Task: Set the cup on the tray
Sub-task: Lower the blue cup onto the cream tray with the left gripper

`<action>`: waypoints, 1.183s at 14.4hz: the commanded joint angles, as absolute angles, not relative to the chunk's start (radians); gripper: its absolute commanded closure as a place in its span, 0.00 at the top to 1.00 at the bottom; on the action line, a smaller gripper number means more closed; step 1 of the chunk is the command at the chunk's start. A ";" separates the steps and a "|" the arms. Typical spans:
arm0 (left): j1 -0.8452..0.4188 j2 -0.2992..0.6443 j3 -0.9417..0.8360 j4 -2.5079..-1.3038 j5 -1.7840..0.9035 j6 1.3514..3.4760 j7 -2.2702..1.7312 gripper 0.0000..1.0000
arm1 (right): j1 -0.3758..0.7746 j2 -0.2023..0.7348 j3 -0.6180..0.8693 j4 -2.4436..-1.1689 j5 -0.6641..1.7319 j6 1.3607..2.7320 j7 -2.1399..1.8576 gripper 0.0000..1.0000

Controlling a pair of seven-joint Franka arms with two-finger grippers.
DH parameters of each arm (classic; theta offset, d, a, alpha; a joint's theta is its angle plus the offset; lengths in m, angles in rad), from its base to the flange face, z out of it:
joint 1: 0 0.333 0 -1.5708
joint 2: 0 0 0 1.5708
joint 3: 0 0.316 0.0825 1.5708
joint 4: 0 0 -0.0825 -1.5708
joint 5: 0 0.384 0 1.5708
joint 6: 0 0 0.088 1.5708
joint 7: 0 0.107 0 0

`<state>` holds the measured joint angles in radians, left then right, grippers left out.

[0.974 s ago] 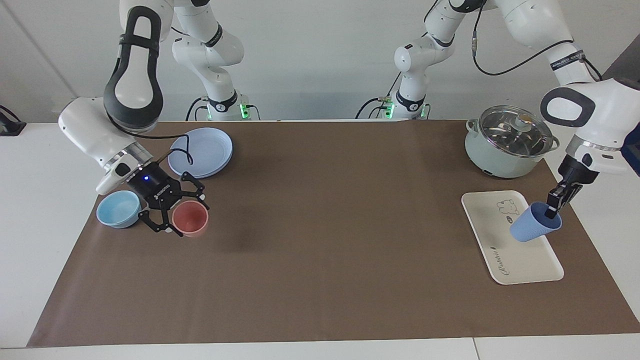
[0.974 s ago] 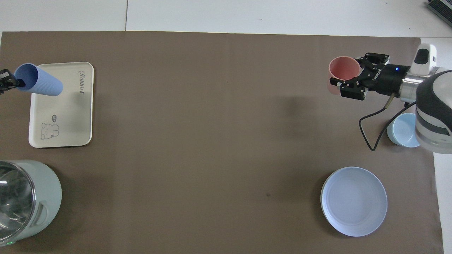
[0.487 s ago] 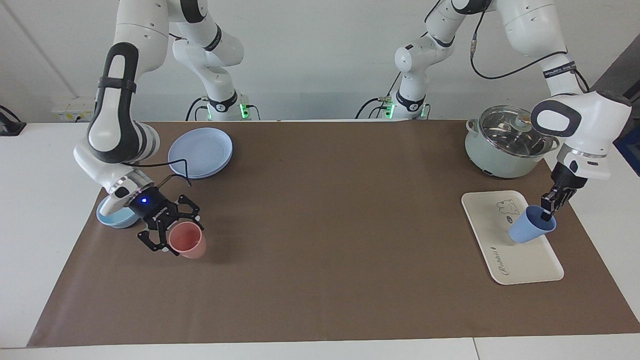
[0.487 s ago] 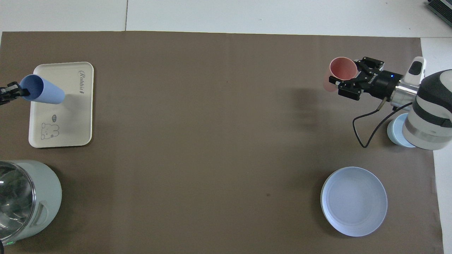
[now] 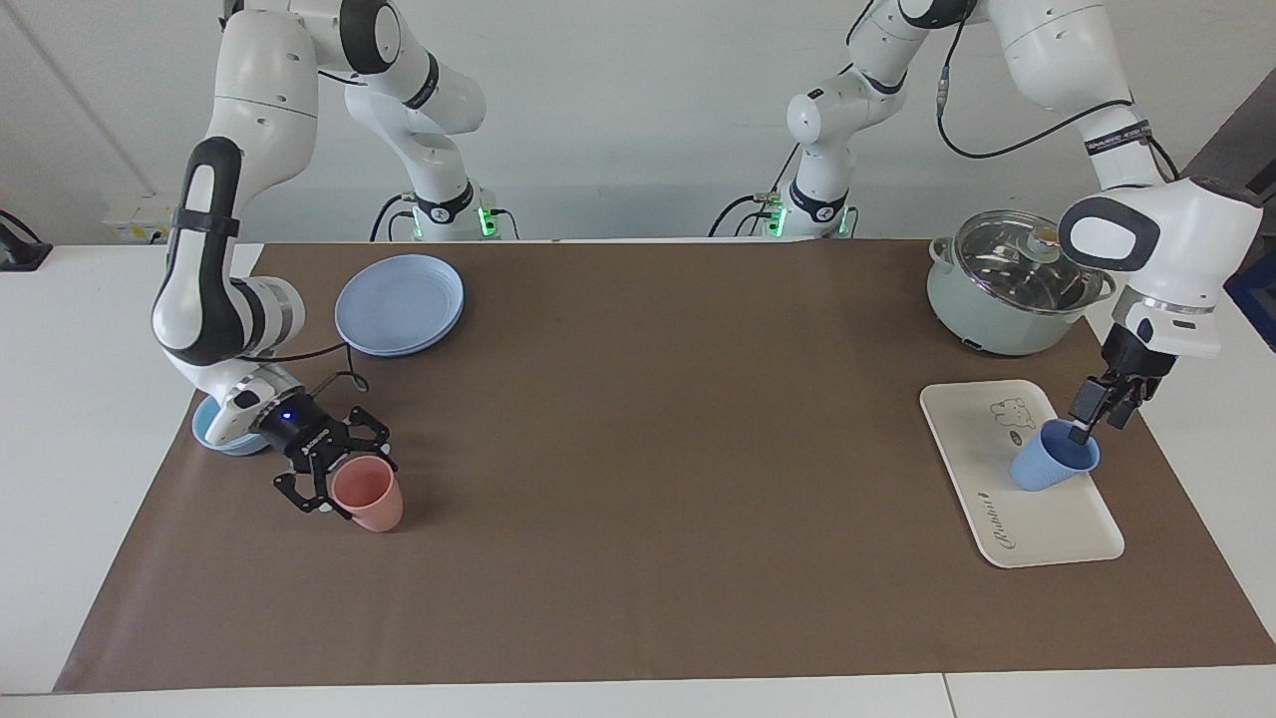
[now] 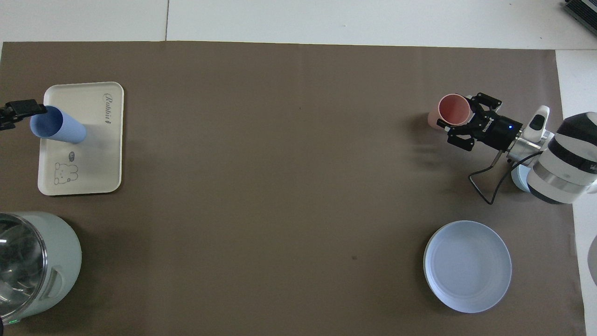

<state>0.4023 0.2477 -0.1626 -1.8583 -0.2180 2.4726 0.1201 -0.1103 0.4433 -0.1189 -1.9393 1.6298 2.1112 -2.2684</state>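
Note:
The periwinkle cup (image 5: 1047, 467) (image 6: 60, 128) rests on the cream tray (image 5: 1037, 519) (image 6: 93, 158), leaning slightly, near the tray edge at the left arm's end of the table. My left gripper (image 5: 1087, 427) (image 6: 28, 114) hovers at the cup's rim with its fingers apart, one on each side of the rim wall. At the right arm's end, my right gripper (image 5: 339, 474) (image 6: 466, 119) is held wide around the sides of a pink cup (image 5: 367, 496) (image 6: 453, 109), which is upright and down at mat level.
A lidded pale-green pot (image 5: 1017, 284) (image 6: 28, 261) stands beside the tray, nearer to the robots. A round blue plate (image 5: 399, 302) (image 6: 467, 266) lies near the right arm's base. A light-blue bowl (image 5: 214, 429) (image 6: 517, 179) is partly hidden under the right arm.
The left gripper lowered the blue cup onto the tray and spread its fingers. The right gripper brought the pink cup down to the mat.

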 commanded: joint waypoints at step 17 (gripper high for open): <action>0.016 0.054 -0.125 -1.500 0.110 1.457 0.077 1.00 | -0.130 0.350 -0.118 -1.953 1.623 2.059 -2.209 1.00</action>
<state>0.0559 0.0848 -0.1639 -1.4378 0.0922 1.4555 0.0756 -0.1207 0.4047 -0.1204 -1.9389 1.6450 2.0606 -2.2584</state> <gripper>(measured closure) 0.000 0.000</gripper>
